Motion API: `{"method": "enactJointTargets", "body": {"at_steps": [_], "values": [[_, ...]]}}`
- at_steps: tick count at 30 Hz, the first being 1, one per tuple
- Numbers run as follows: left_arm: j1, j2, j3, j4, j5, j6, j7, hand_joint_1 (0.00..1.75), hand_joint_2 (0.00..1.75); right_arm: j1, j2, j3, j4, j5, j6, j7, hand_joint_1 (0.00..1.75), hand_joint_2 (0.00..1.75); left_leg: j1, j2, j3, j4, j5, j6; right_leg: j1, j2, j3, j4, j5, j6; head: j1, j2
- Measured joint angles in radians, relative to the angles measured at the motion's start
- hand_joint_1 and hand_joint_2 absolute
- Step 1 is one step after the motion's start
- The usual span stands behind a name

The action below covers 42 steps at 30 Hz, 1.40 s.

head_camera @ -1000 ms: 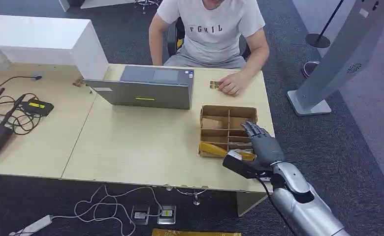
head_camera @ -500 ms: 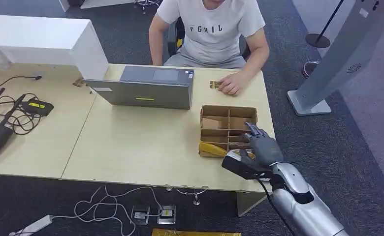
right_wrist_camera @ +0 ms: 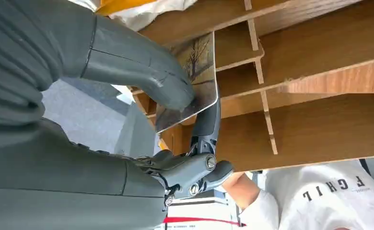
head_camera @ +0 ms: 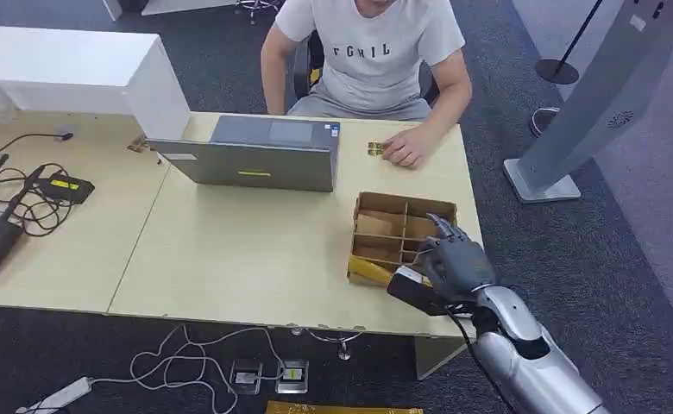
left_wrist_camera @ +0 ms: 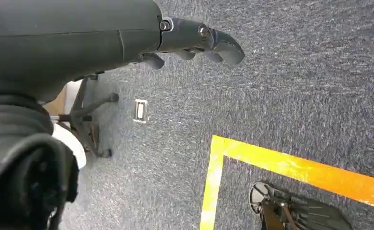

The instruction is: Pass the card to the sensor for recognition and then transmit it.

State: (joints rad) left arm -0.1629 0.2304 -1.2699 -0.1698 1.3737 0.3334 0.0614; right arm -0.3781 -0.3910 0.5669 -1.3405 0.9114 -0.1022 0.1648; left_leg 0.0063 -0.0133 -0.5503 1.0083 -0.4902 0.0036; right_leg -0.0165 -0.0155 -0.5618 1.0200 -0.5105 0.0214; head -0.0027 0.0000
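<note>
The right hand (right_wrist_camera: 142,96) pinches a thin glossy rounded-corner card (right_wrist_camera: 194,81) between thumb and finger, over the divided cardboard box (right_wrist_camera: 319,72).

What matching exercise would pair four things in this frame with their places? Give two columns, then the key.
Things:
1. glossy tree-print card
2. brown divided cardboard box
3. grey open laptop
4. robot's left hand

Places:
A. on the table in front of the seated person
B. hanging over grey carpet with a yellow line
C. pinched by the robot's right hand
D. at the table's right end, nearest the right hand

Pairs: 1-C, 2-D, 3-A, 4-B
</note>
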Motion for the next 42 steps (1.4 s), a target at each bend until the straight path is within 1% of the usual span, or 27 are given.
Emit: {"method": "enactJointTargets", "body": {"at_steps": [21,23,25,30,34,37,42], "values": [[0.0,0.002,0.0,0.0,-0.001,0.0,-0.003,0.0,0.0,0.002,0.003,0.0,0.0,0.003,-0.004,-0.004,1.75,1.75,0.0,0.0,0.0,0.0,0.0,0.0,0.0,0.0,0.0,0.0,0.0,0.0,0.0,0.0],[0.0,0.002,0.0,0.0,-0.001,0.0,-0.006,0.0,0.0,-0.002,0.003,0.0,0.0,0.018,-0.027,-0.012,1.75,1.75,0.0,0.0,-0.001,0.0,0.0,0.0,0.0,0.0,0.0,0.0,0.0,0.0,0.0,0.0],[0.0,0.003,0.0,0.0,-0.001,-0.002,-0.015,0.0,0.0,-0.024,0.003,-0.007,-0.007,0.038,-0.068,-0.029,1.75,1.75,0.0,0.0,-0.001,0.0,0.0,0.0,0.0,0.0,0.0,0.0,0.0,0.0,0.0,0.0],[0.0,0.003,0.0,0.0,-0.002,-0.008,-0.039,0.0,0.0,-0.133,-0.017,-0.065,-0.069,0.09,-0.06,-0.044,1.75,1.75,0.0,0.001,0.001,0.0,0.001,0.0,0.0,0.001,0.0,0.0,0.001,0.0,0.0,0.0],[0.002,0.003,0.0,0.0,-0.002,-0.01,-0.042,0.0,0.0,-0.164,-0.034,-0.121,-0.136,0.131,-0.1,-0.049,1.75,1.75,-0.001,0.0,0.001,0.0,0.001,0.0,0.0,0.0,0.0,0.0,0.001,0.0,0.0,0.0],[0.003,0.003,-0.001,0.0,-0.002,-0.006,-0.032,0.0,0.0,-0.186,-0.047,-0.194,-0.184,0.117,-0.148,-0.074,1.75,1.75,0.0,0.0,0.001,0.0,0.001,0.0,0.0,0.0,0.001,0.0,0.001,0.0,0.0,0.0],[0.003,0.002,-0.001,0.0,-0.002,-0.005,-0.03,0.0,0.0,-0.179,-0.051,-0.262,-0.203,0.118,-0.193,-0.114,1.75,1.75,0.0,0.001,0.001,0.0,0.001,0.0,0.0,0.0,0.0,0.0,0.001,0.0,0.0,0.0]]}}
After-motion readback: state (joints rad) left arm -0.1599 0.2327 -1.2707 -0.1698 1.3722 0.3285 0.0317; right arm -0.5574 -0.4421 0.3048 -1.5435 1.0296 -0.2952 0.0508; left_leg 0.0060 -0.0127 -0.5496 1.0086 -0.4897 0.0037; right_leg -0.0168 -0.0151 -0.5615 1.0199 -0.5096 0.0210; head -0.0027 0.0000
